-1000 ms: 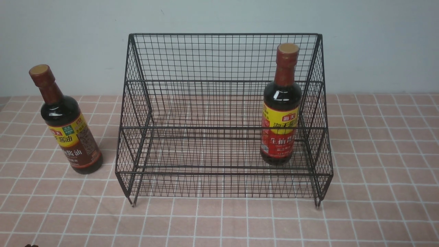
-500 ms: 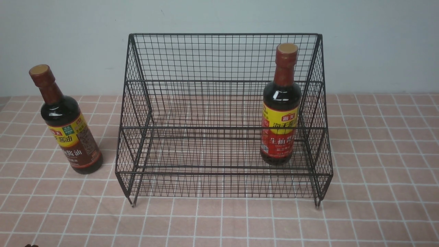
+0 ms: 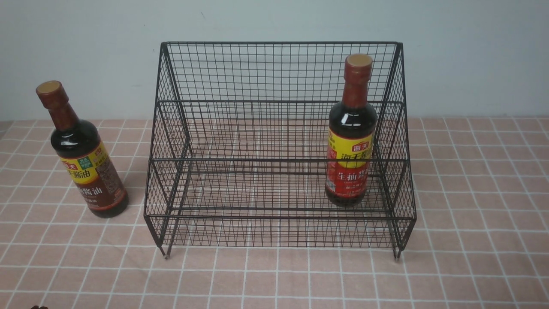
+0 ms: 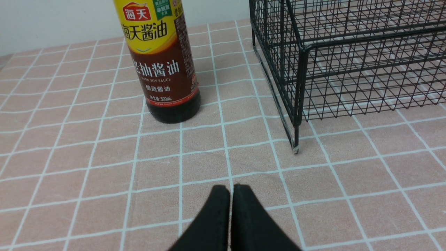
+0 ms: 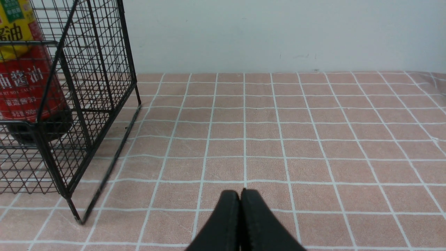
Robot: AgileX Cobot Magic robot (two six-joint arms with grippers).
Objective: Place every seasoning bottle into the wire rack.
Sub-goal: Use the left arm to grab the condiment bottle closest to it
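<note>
The black wire rack stands in the middle of the table. The red-label seasoning bottle stands upright on its lower step at the right; it also shows in the right wrist view. The brown-label seasoning bottle stands on the cloth left of the rack, apart from it; it also shows in the left wrist view. My left gripper is shut and empty, low over the cloth, short of that bottle. My right gripper is shut and empty, right of the rack.
A pink checked tablecloth covers the table. A pale wall stands close behind the rack. The rack's front left foot is near my left gripper. Only the tip of my left gripper shows in the front view, at the bottom left edge.
</note>
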